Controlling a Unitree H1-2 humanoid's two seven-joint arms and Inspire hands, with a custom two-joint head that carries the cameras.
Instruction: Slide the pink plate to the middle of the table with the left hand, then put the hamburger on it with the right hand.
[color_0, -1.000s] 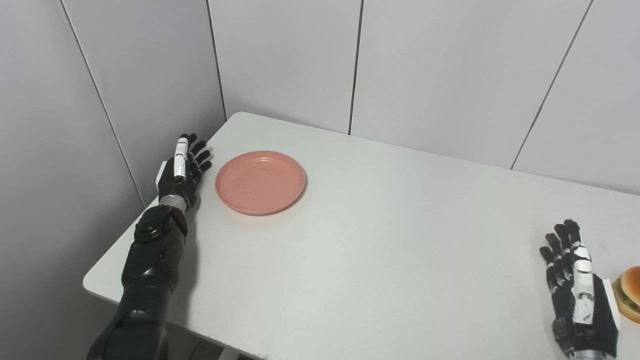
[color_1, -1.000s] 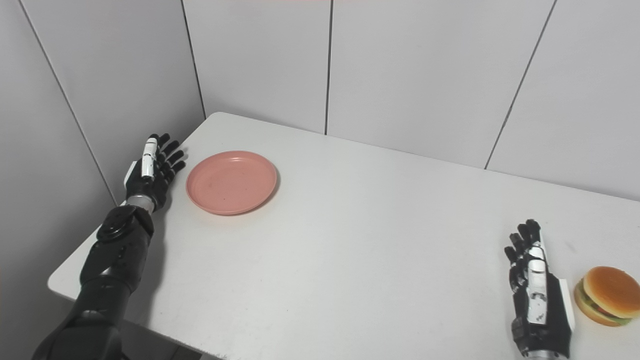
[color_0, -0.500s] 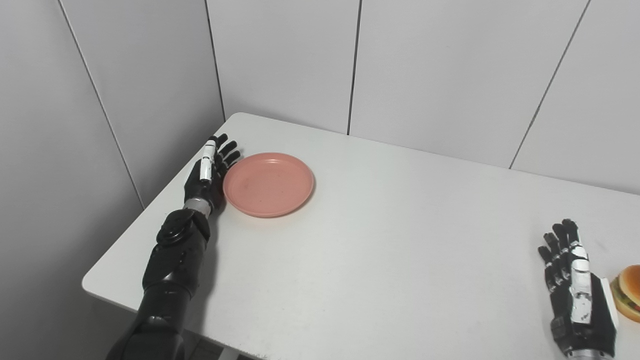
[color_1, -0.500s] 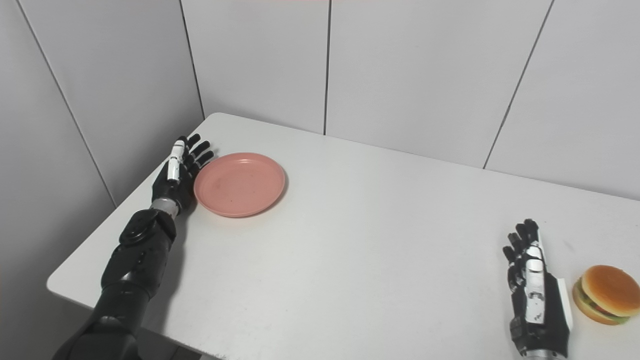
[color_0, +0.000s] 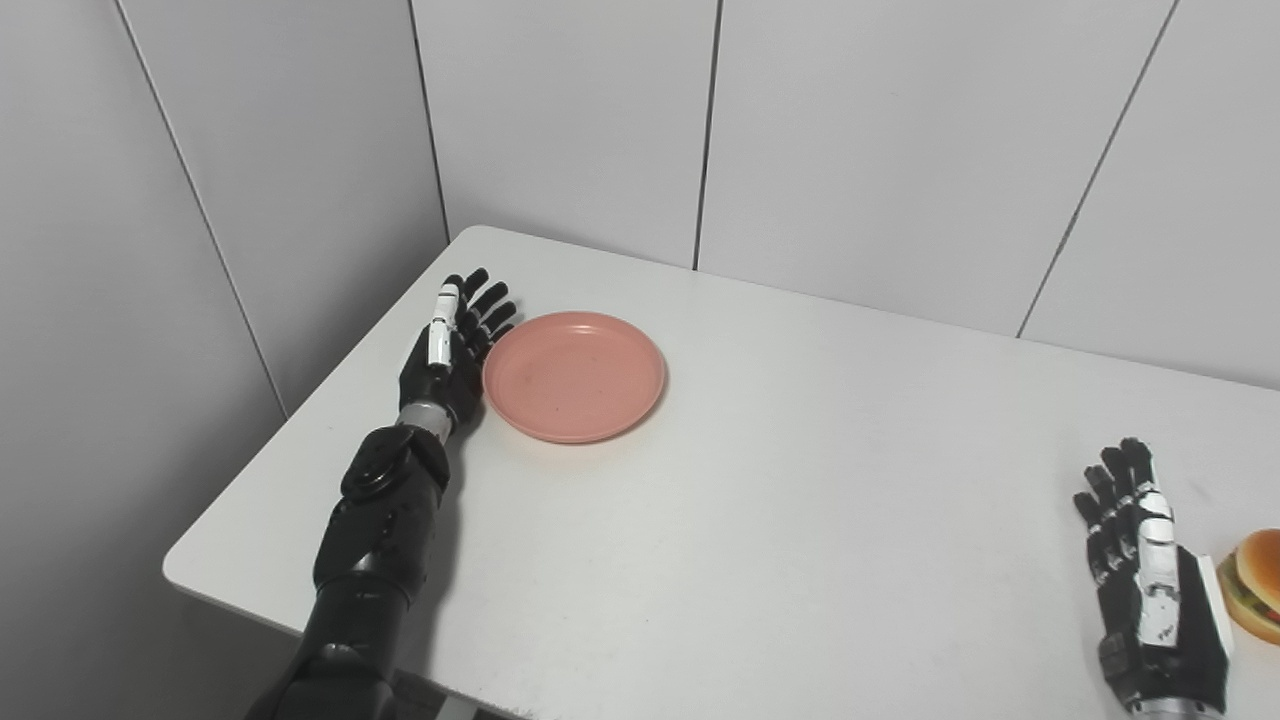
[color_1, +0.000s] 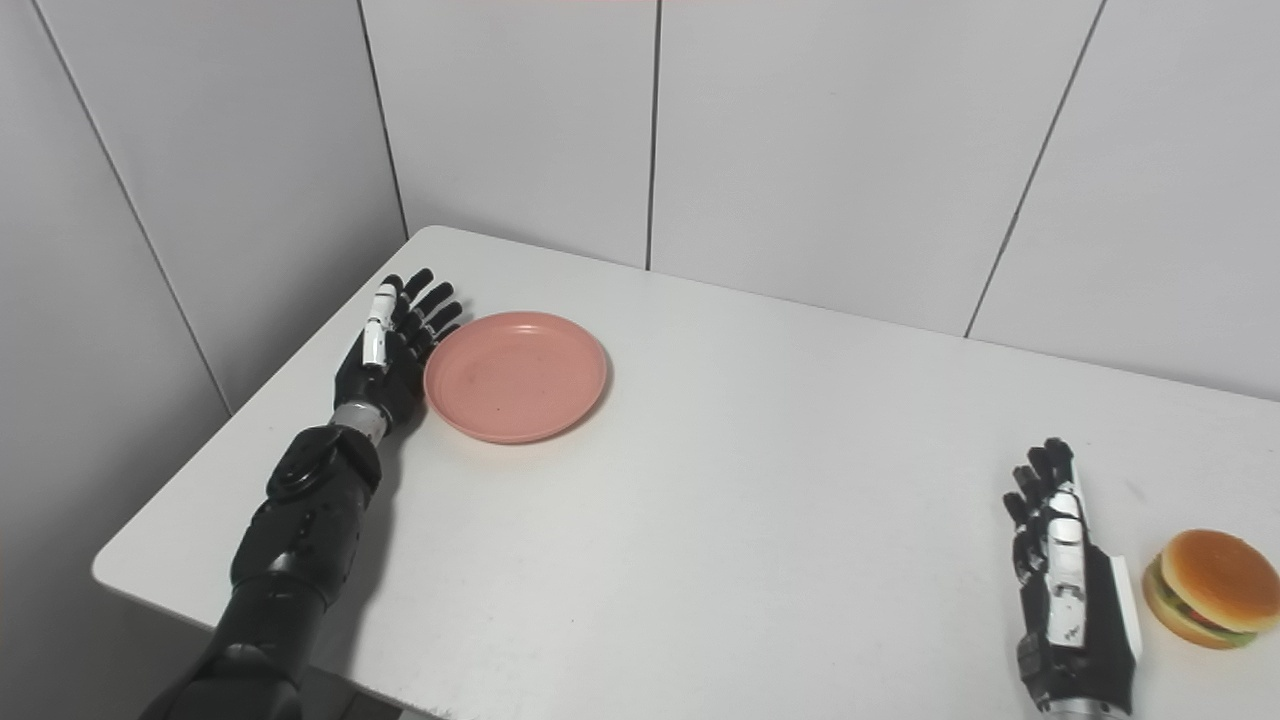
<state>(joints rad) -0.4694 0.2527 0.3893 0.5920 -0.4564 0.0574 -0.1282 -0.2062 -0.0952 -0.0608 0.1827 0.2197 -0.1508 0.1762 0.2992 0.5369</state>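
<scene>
Pink and shallow, the plate (color_0: 574, 376) sits flat on the left part of the table (color_0: 760, 520), near the far left corner and well short of the middle. The left hand (color_0: 452, 348) stands on edge against the plate's left rim, fingers straight and a little spread, holding nothing; it appears to touch the rim. To do this slide well, I would keep the palm low and square to the rim, pushing through the plate's centre so it travels straight rather than spinning off the fingers, and ease off as it nears the middle. The hamburger (color_1: 1212, 588) lies at the right end of the table, just beside the right hand (color_1: 1072, 600), which rests on edge with fingers extended and empty, apart from the bun. The tabletop is plain white and smooth, so the plate should glide easily. Pale grey panelled walls close in behind and to the left.
</scene>
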